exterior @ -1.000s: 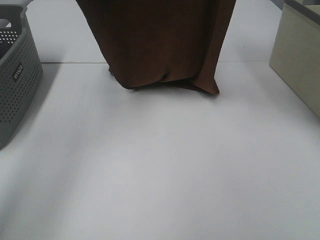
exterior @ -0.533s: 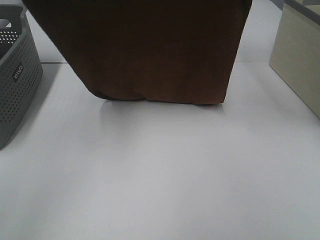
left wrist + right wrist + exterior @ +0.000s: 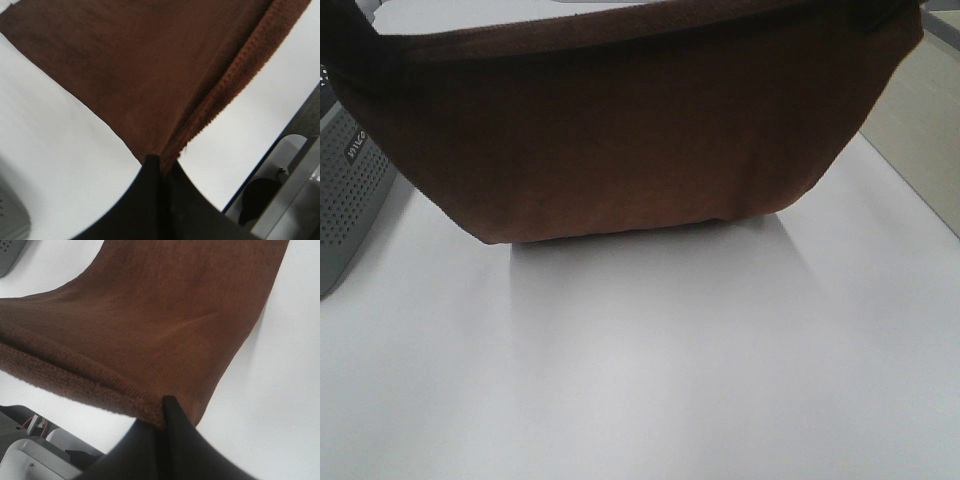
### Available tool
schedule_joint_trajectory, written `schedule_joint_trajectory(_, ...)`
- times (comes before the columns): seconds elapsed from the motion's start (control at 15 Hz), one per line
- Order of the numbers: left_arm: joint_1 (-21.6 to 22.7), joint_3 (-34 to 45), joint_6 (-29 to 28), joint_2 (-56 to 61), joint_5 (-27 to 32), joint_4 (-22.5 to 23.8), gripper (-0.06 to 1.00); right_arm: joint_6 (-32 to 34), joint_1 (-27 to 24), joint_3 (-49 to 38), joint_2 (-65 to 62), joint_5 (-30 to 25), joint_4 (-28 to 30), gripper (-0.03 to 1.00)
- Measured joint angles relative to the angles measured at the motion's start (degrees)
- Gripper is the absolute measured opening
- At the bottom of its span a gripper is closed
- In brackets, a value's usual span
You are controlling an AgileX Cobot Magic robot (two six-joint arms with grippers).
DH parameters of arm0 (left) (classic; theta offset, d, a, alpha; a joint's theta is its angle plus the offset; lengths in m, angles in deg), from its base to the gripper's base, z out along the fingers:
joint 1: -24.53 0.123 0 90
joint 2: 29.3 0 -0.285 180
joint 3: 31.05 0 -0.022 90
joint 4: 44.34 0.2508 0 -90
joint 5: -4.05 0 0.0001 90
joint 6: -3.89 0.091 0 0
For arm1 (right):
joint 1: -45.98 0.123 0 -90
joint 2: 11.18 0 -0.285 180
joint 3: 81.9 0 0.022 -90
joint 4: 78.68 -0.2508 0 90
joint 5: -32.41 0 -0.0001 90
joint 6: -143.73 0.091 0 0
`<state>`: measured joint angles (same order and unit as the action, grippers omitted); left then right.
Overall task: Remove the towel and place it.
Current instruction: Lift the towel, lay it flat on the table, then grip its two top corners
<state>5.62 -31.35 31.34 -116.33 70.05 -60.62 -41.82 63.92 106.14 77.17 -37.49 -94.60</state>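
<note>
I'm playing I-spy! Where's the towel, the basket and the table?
towel (image 3: 620,140): exterior high view, middle of its hanging front.
basket (image 3: 345,200): exterior high view, its perforated grey side wall.
table (image 3: 670,380): exterior high view, bare white top.

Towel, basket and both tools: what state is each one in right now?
towel: held up, stretched wide between both tools, hanging toward the table.
left tool: shut on a towel corner.
right tool: shut on the towel's edge.
grey basket: upright, partly hidden by the towel.
</note>
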Motion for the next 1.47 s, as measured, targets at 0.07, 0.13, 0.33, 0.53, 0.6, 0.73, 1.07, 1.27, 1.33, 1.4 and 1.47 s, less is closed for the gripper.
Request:
schedule_joint_trajectory(0.07,0.0,2.29,0.0,0.74,0.0,-1.66,0.0,0.23,0.0,-2.35,-1.43,0.0,-0.06,0.01)
schedule_joint_trajectory(0.13,0.0,4.81,0.0,1.72,-0.11,-3.44,0.0,0.74,0.0,-4.47,-3.04,0.0,-0.11,0.01)
schedule_joint_trajectory(0.33,0.0,13.18,0.0,5.33,-0.29,-6.65,0.0,1.49,0.0,-10.66,-8.02,0.0,-2.35,0.01)
schedule_joint_trajectory(0.53,0.0,20.97,0.0,9.28,-0.29,-9.34,0.0,2.69,0.0,-18.28,-13.12,-0.06,-5.79,0.01)
schedule_joint_trajectory(0.6,0.0,23.84,0.0,10.08,-0.23,-10.6,0.0,3.09,0.0,-20.8,-14.84,-0.06,-6.93,0.01)
schedule_joint_trajectory(0.73,-0.52,28.25,0.0,11.06,-0.23,-12.03,0.0,3.95,0.0,-25.44,-17.59,-0.06,-9.17,0.01)
schedule_joint_trajectory(1.07,-13.75,33.23,-1.6,11.23,0.0,-9.45,0.0,5.27,-0.57,-38.27,-23.61,0.0,-10.26,0.01)
schedule_joint_trajectory(1.27,-16.84,33.86,-3.61,11.23,-0.06,-8.48,0.0,5.84,-0.74,-42.86,-24.18,0.11,-10.43,0.01)
schedule_joint_trajectory(1.33,-16.9,34.61,-4.18,11.23,-0.06,-8.42,0.0,5.84,-0.74,-44.58,-24.18,0.11,-11.0,0.01)
schedule_joint_trajectory(1.4,-16.9,35.52,-4.53,11.29,-0.06,-8.65,0.0,5.84,-0.74,-46.58,-24.18,0.11,-11.86,0.01)
schedule_joint_trajectory(1.47,-16.9,36.55,-4.53,11.29,-0.11,-9.45,0.0,5.56,-0.74,-48.19,-24.18,0.11,-12.32,0.01)
